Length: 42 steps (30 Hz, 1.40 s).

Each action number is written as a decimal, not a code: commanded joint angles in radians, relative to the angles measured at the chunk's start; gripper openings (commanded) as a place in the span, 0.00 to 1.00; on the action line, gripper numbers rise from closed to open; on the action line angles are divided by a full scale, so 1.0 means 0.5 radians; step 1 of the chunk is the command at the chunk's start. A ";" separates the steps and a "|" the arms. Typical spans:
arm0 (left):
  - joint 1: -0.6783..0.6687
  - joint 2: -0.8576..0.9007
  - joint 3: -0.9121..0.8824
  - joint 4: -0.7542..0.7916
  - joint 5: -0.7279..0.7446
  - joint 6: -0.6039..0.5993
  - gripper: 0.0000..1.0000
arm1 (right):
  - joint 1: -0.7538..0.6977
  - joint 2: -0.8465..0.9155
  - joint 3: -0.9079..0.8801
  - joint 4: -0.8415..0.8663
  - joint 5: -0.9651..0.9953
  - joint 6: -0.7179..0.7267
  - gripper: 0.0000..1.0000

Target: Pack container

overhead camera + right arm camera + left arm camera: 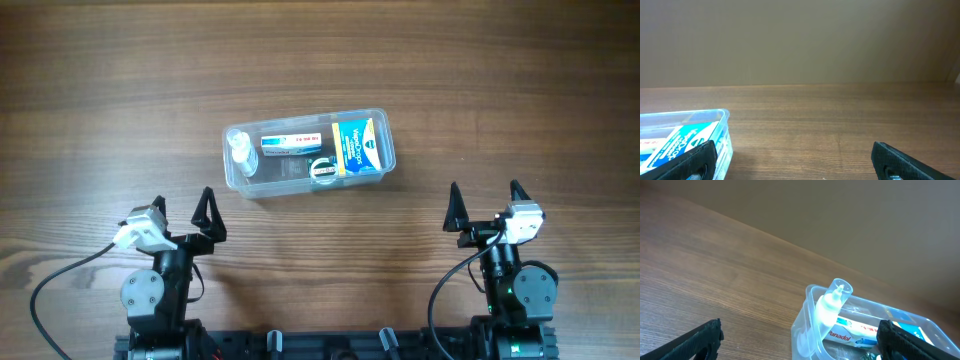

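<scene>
Left tool [182, 208]: fingers apart, nothing held, raised over near edge of surface [100, 90]. Right tool [484, 198]: fingers likewise spread, nothing held. Container [280, 190] sits mid-surface beyond both, roughly between them, well apart from each. Inside: round item [323, 170] by near wall, bottle [241, 153] in left end, carton [358, 146] in right end, Panadol box [290, 142] along far wall
</scene>
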 commanded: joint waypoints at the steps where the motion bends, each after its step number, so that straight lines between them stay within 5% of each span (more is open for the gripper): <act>1: 0.013 -0.008 -0.012 0.005 0.024 0.009 1.00 | 0.003 -0.034 -0.005 0.014 0.018 -0.025 1.00; 23: 0.013 -0.008 -0.012 0.005 0.023 0.009 1.00 | 0.003 -0.034 -0.005 0.013 0.018 -0.026 1.00; 32: 0.013 -0.008 -0.012 -0.003 -0.237 0.014 1.00 | 0.003 -0.034 -0.005 0.013 0.018 -0.027 1.00; 42: 0.013 -0.005 -0.012 0.002 -0.005 0.699 1.00 | 0.003 -0.032 -0.005 0.013 0.018 -0.026 1.00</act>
